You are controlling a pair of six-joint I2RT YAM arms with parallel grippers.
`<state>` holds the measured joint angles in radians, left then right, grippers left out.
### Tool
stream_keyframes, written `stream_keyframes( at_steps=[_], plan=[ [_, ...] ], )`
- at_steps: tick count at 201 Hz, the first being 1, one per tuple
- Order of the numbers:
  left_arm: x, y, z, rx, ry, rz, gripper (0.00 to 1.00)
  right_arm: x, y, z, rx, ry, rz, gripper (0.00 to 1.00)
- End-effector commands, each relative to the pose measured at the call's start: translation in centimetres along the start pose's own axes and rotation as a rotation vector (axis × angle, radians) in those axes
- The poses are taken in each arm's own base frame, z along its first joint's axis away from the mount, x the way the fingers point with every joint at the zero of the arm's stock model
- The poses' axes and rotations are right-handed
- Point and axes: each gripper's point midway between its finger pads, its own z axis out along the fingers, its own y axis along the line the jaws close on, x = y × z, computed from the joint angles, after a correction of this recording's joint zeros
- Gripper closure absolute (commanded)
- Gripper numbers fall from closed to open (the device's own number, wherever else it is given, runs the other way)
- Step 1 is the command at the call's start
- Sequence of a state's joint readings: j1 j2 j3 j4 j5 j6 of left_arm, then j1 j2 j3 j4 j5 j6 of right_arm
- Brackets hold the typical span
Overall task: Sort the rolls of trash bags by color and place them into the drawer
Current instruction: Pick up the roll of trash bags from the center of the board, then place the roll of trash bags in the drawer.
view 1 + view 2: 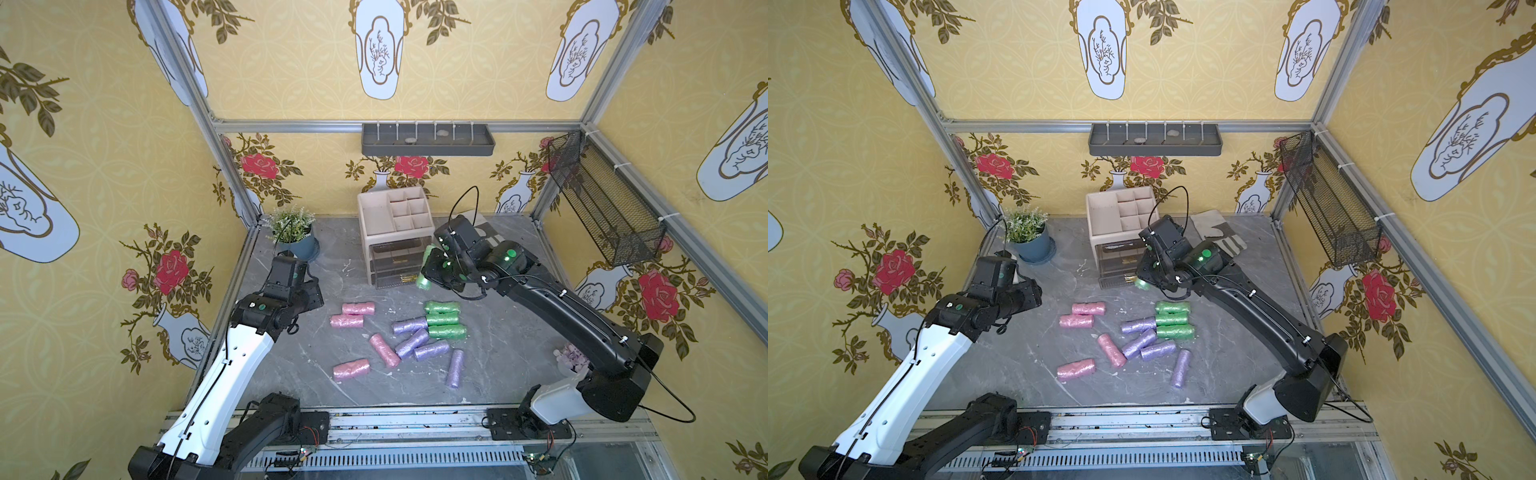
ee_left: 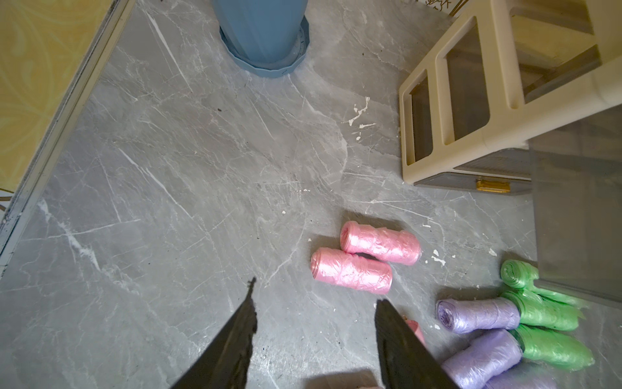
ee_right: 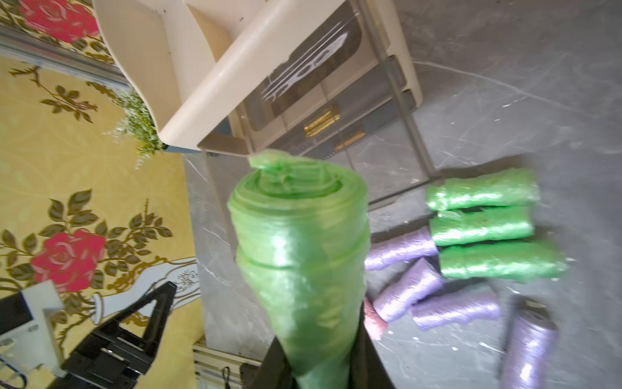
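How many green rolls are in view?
4. Three green rolls lie side by side on the table by the purple rolls. The fourth green roll is held in the right pincer before the drawers. None looks hidden.

Open marble table (image 1: 299, 349) left of the pink rolls (image 1: 352, 314), up to the potted plant (image 1: 296, 243), gives free passage; the front of the drawer chest (image 1: 368, 216) is crowded by the right gripper (image 1: 427, 268) clamping a green roll (image 1: 424, 283), and purple and green rolls (image 1: 411, 343) clutter the tabletop just before it.
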<state>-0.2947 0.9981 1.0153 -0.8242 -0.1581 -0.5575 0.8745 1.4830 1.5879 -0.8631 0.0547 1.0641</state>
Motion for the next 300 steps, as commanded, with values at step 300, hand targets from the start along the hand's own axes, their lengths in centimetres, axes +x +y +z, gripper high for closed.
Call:
stream_keyframes(
  at_steps=[300],
  plan=[
    [0.4, 0.8, 1.3, -0.023, 0.011, 0.03, 0.41, -8.6, 2.3, 11.0, -0.094, -0.148, 0.622, 0.65]
  ],
)
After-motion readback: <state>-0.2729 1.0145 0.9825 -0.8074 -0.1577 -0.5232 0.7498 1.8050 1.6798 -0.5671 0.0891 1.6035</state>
